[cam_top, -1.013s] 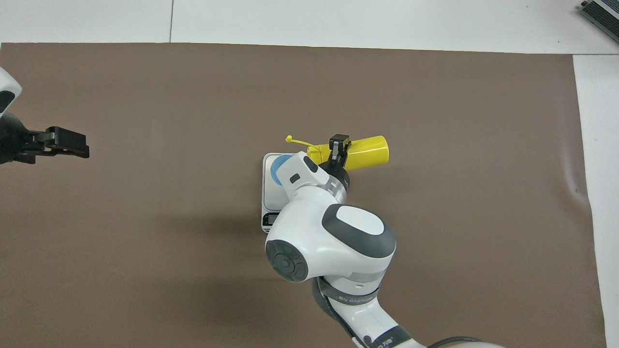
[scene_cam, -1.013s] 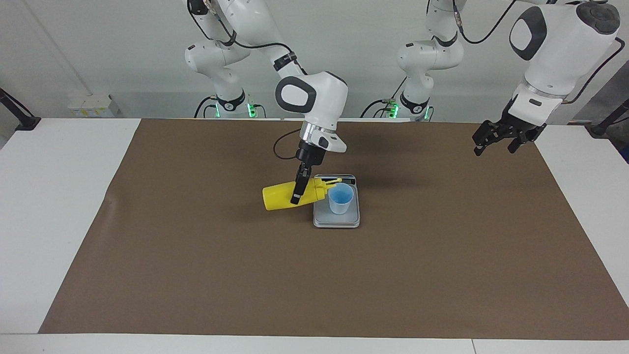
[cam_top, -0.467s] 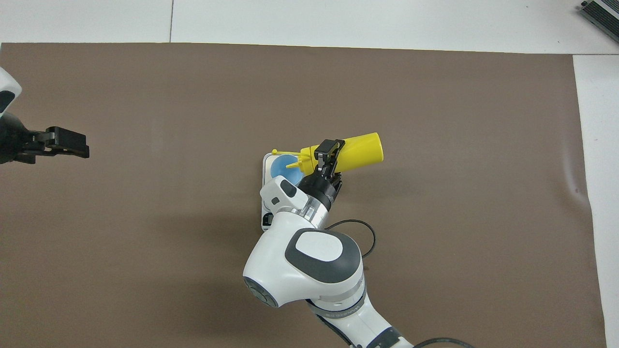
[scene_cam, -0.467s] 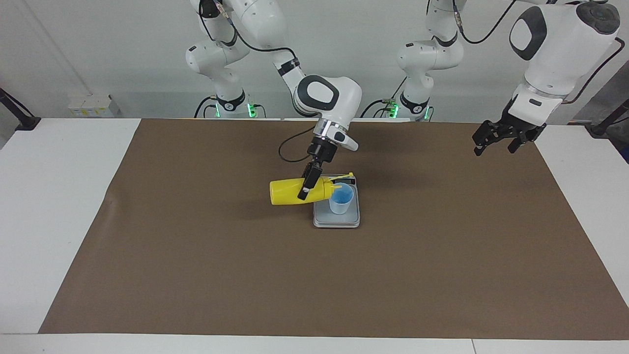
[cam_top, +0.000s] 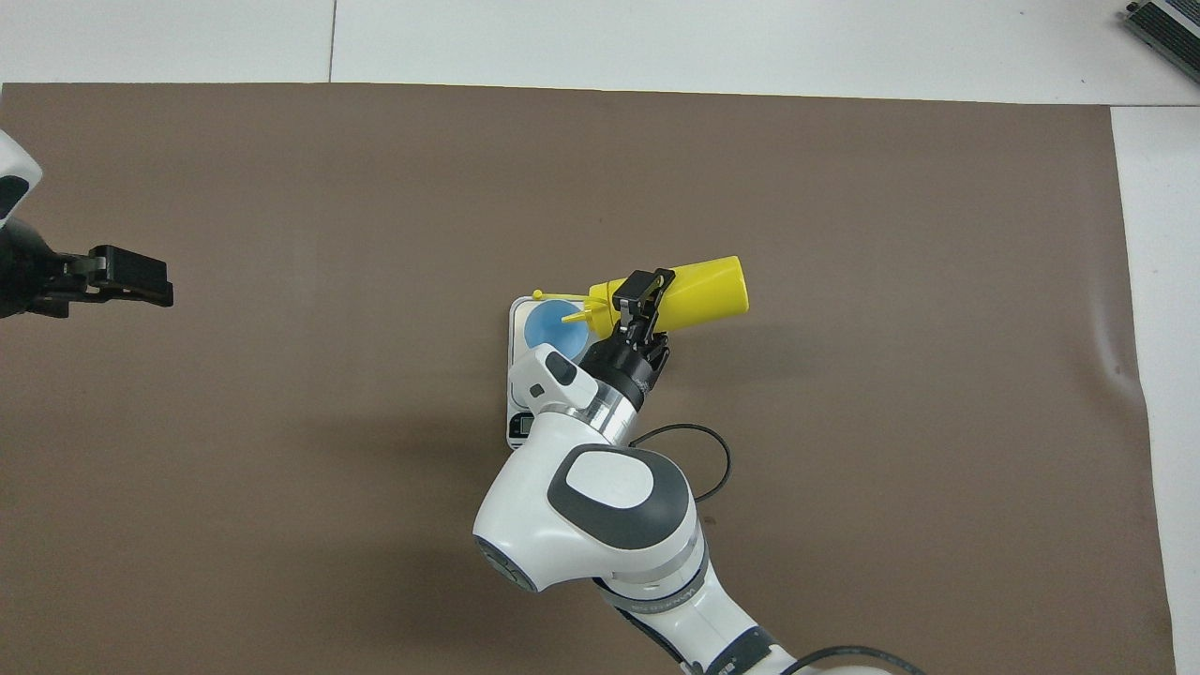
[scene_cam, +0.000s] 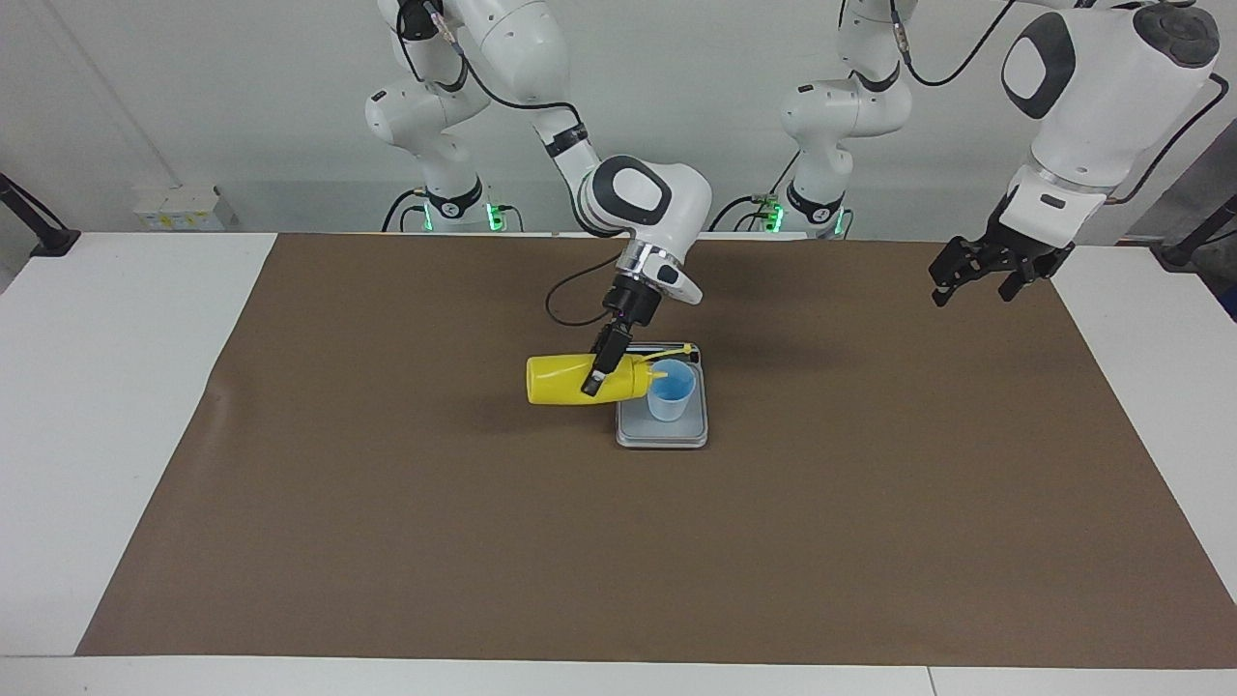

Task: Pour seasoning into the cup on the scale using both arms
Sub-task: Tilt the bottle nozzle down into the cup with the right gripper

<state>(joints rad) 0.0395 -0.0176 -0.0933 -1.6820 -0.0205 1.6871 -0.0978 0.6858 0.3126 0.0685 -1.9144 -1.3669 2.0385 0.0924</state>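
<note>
The yellow seasoning bottle (scene_cam: pixel 556 379) (cam_top: pixel 705 292) is held on its side well above the mat, with my right gripper (scene_cam: pixel 593 378) (cam_top: pixel 641 296) shut around its body near the cap. Its nozzle reaches over the rim of the light blue cup (scene_cam: pixel 672 394) (cam_top: pixel 541 324), and the thin tip strap sticks out above the cup. The cup stands upright on the silver-grey scale (scene_cam: pixel 661 436) (cam_top: pixel 521 373) in the middle of the mat. My left gripper (scene_cam: pixel 971 288) (cam_top: pixel 139 279) waits open in the air over the mat's edge at the left arm's end, holding nothing.
A brown mat (scene_cam: pixel 387 541) covers most of the white table (scene_cam: pixel 116 406). A black cable (cam_top: pixel 708 445) loops off the right wrist above the mat. A dark object (cam_top: pixel 1165 26) lies at the table's corner farthest from the robots.
The right arm's wrist has turned the bottle, bringing its nozzle over the cup. The left arm has not moved.
</note>
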